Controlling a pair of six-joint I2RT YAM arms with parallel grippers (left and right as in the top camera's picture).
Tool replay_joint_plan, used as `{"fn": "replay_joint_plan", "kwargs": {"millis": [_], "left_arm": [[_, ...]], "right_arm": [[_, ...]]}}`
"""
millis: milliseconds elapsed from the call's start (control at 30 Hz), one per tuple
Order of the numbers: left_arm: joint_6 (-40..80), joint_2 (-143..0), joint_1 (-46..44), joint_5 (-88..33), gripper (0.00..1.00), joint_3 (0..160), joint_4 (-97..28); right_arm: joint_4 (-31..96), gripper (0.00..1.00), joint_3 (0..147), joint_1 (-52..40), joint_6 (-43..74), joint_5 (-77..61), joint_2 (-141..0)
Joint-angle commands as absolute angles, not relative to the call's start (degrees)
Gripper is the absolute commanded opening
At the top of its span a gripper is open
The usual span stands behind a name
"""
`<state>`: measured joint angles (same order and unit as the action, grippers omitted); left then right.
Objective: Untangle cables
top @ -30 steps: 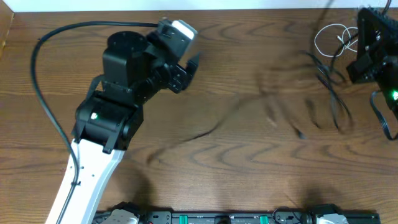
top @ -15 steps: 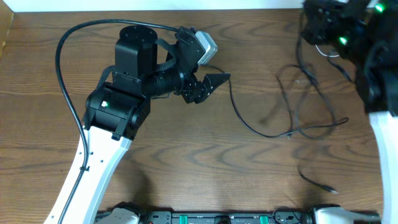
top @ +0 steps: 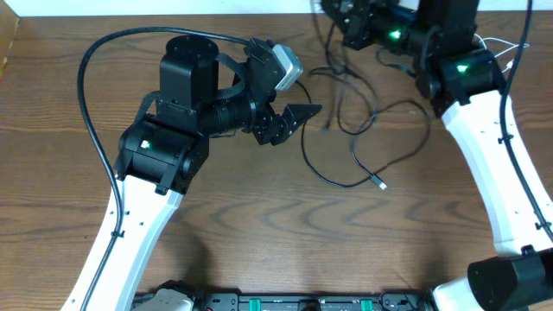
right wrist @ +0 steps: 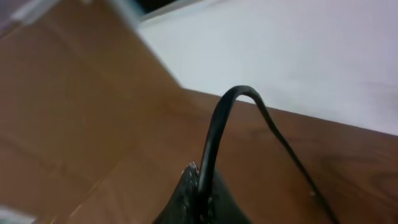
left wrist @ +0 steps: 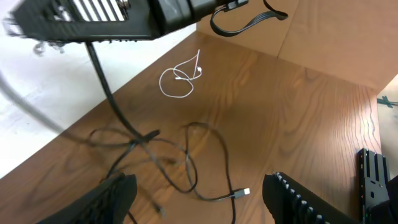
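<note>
Right wrist view: right end effector (right wrist: 199, 186) clenched on black cable (right wrist: 212, 134), cord arching up out of its fingertips. Overhead: that arm sits at far edge of bench (top: 259, 233). The black cable drops from it in loose loops over the wood, w/ one plug end (top: 380, 183) lying free nr bench centre. Left end effector (top: 292, 123) released, jaws wide, nothing btwn them, just left of the loops. White cable (left wrist: 177, 81) coiled by itself, well apart from the black loops.
</note>
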<state>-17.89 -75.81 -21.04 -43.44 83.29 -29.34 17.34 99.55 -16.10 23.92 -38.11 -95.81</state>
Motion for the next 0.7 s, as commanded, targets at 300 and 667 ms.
{"fn": "replay_joint_plan", "kwargs": {"millis": [300, 667], "left_arm": [[-20.4, -76.4, -20.9, -44.3, 0.70, 83.6, -29.5], [-20.8, -81.2, -21.0, -45.0, 0.70, 83.6, -28.5]], "right_arm": [[15.1, 0.01, 100.5, -15.2, 25.7, -44.1, -88.5], [14.0, 0.01, 100.5, -15.2, 28.1, -44.1, -79.5]]}}
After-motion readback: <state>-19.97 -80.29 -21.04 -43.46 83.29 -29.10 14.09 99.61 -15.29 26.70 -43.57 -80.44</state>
